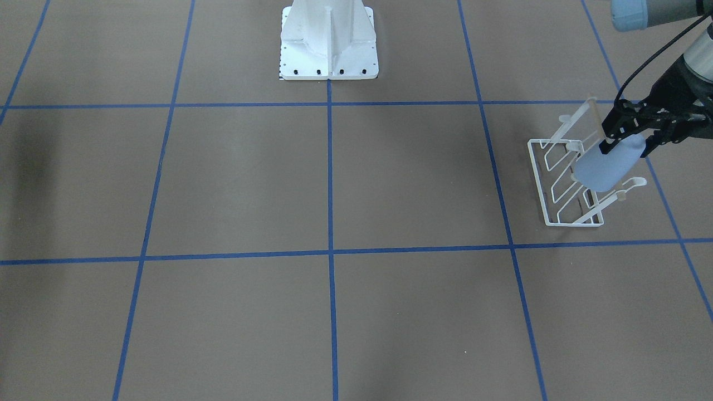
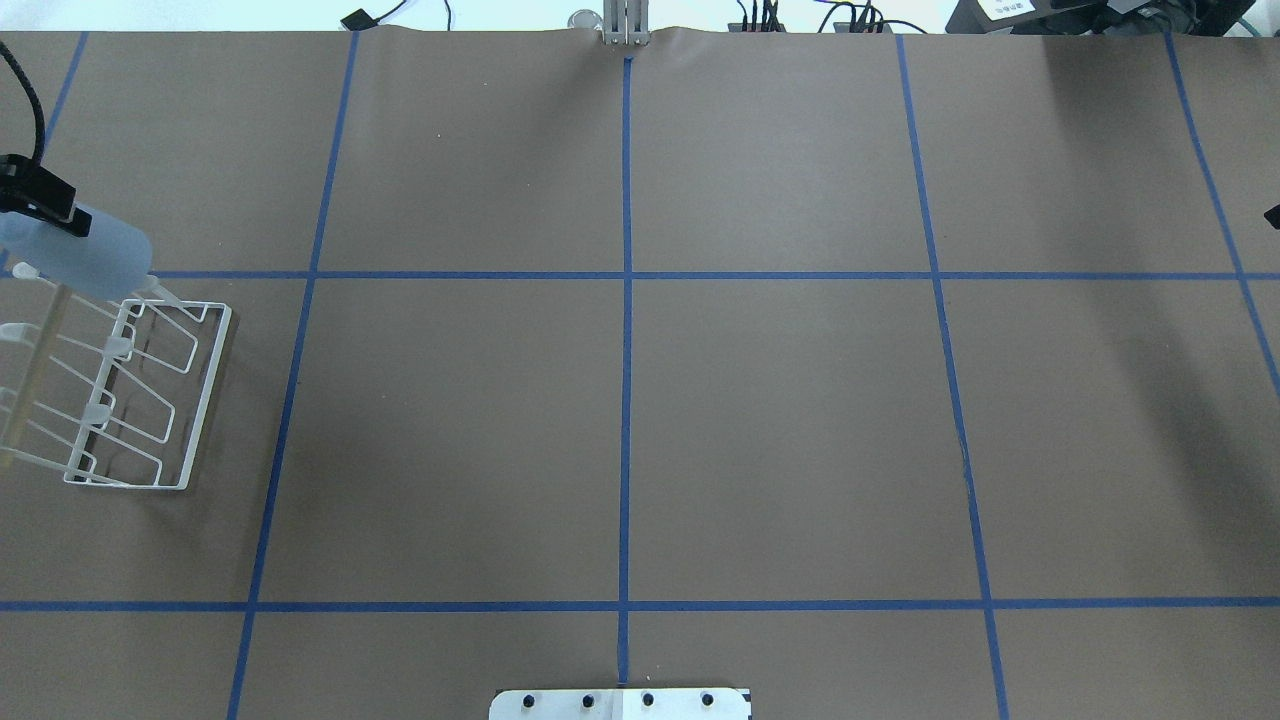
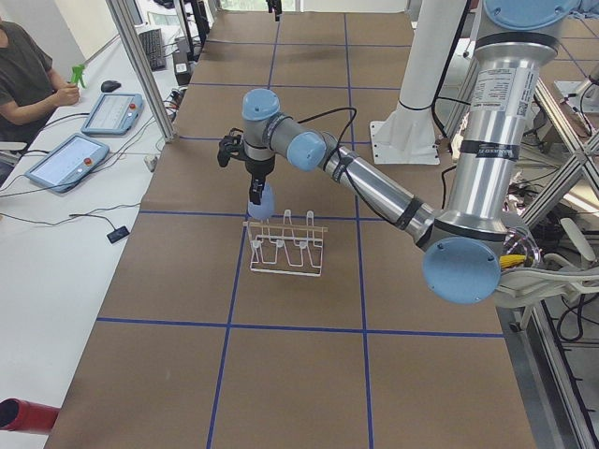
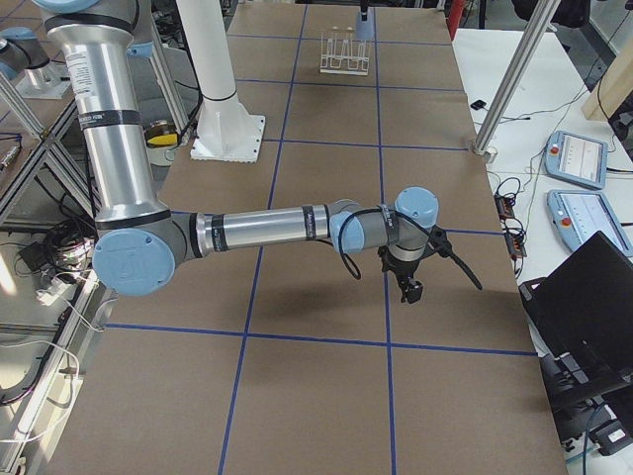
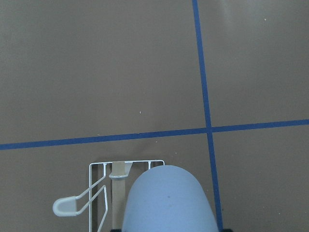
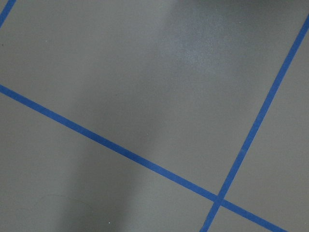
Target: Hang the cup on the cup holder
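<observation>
My left gripper [image 1: 626,142] is shut on the pale blue cup [image 1: 607,167] and holds it tilted just above the prongs of the white wire cup holder [image 1: 574,224]. In the overhead view the gripper [image 2: 40,200] and cup [image 2: 90,260] are at the far end of the cup holder [image 2: 206,400], at the table's left edge. The left wrist view shows the cup [image 5: 166,203] over the cup holder [image 5: 65,207]. I cannot tell whether cup and prongs touch. My right gripper [image 4: 408,290] hangs over bare table far from them; I cannot tell whether it is open or shut.
The white robot pedestal [image 1: 328,39] stands at the middle of the robot's side. Blue tape lines [image 2: 627,400] grid the brown table. An operator [image 3: 23,75] sits beyond the table's left end beside tablets [image 3: 65,159].
</observation>
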Action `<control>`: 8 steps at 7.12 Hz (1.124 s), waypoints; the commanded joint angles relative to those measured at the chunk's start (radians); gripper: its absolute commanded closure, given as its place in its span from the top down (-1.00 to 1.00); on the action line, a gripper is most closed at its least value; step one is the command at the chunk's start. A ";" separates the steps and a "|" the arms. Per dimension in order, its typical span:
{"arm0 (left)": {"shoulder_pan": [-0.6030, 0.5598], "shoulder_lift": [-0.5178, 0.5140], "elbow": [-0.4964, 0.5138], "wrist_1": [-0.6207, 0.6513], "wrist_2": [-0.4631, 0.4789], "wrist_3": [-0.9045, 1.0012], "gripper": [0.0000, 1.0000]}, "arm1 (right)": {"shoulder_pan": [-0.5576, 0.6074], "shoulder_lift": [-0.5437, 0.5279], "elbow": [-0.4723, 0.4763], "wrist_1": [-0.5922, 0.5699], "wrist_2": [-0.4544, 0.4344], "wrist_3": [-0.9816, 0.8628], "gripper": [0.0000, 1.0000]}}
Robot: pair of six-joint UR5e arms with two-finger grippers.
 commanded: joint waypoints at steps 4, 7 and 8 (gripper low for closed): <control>0.064 -0.007 0.006 0.000 0.071 -0.009 -1.00 | -0.008 0.005 0.005 -0.015 -0.015 -0.001 1.00; 0.100 -0.007 0.037 -0.001 0.076 -0.001 -1.00 | -0.009 0.006 0.005 -0.016 -0.015 -0.001 1.00; 0.115 -0.009 0.046 -0.003 0.076 -0.001 -1.00 | -0.009 0.006 0.005 -0.016 -0.015 -0.001 1.00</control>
